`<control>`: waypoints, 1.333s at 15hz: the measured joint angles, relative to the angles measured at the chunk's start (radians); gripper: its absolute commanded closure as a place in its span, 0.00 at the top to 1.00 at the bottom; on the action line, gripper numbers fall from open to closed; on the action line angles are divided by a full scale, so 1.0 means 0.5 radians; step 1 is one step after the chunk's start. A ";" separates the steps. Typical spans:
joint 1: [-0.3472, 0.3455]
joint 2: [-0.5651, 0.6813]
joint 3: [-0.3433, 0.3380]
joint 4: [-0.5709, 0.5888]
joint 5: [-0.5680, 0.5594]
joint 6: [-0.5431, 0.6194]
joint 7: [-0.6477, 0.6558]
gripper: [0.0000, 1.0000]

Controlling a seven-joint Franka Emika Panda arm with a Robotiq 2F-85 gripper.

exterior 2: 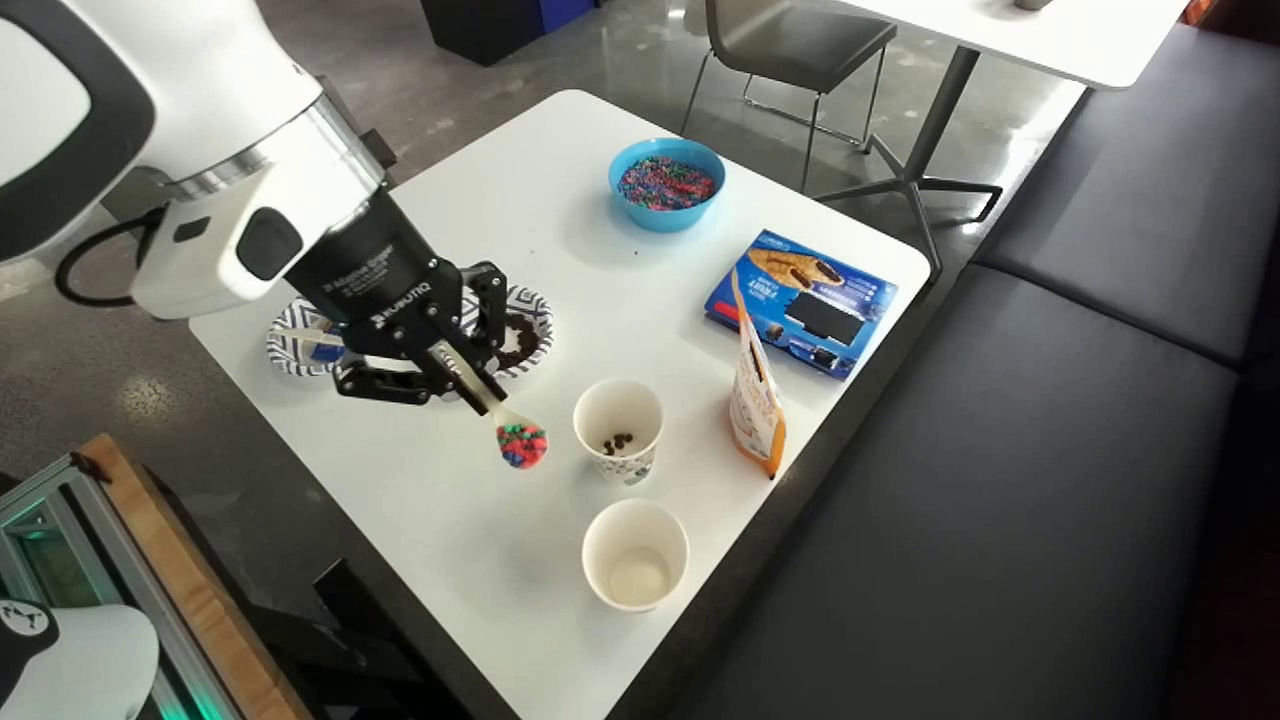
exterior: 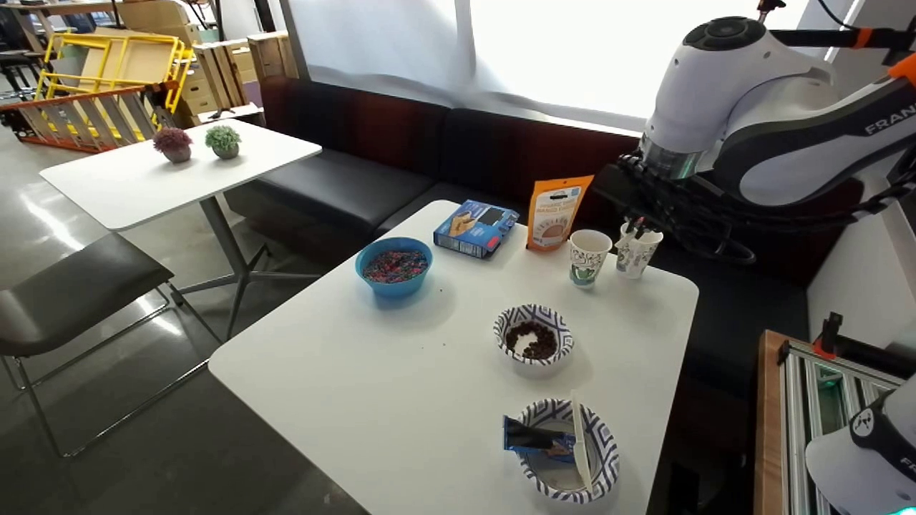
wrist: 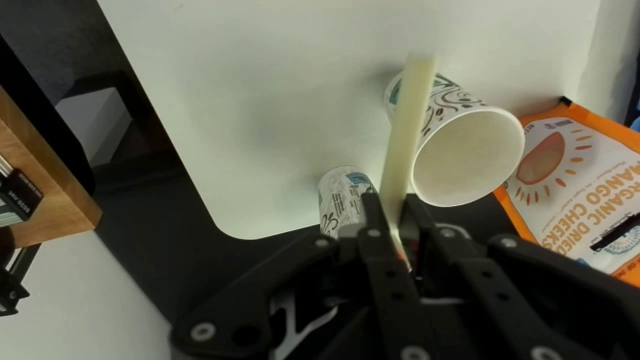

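Black claw (exterior 2: pixel 490 402) squeezed tight on a thin, pale spoon (wrist: pixel 408 132), bumpy bright bits (exterior 2: pixel 521 446) heaped in its tip, held over the smooth white worktop (exterior 2: pixel 470 540), near two round paper cups (exterior 2: pixel 622 466)

Near table (exterior: pixel 358 386), by count
Two paper cups (exterior: pixel 588 263) (exterior: pixel 635 257), two patterned bowls (exterior: pixel 533 312) (exterior: pixel 607 458), one blue bowl (exterior: pixel 393 287), two pale utensils (wrist: pixel 407 135) (exterior: pixel 580 442), one box (exterior: pixel 476 227), one orange pouch (exterior: pixel 557 213), one blue packet (exterior: pixel 540 438).
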 measured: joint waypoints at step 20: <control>-0.147 0.244 -0.221 0.186 0.051 -0.001 -0.039 0.04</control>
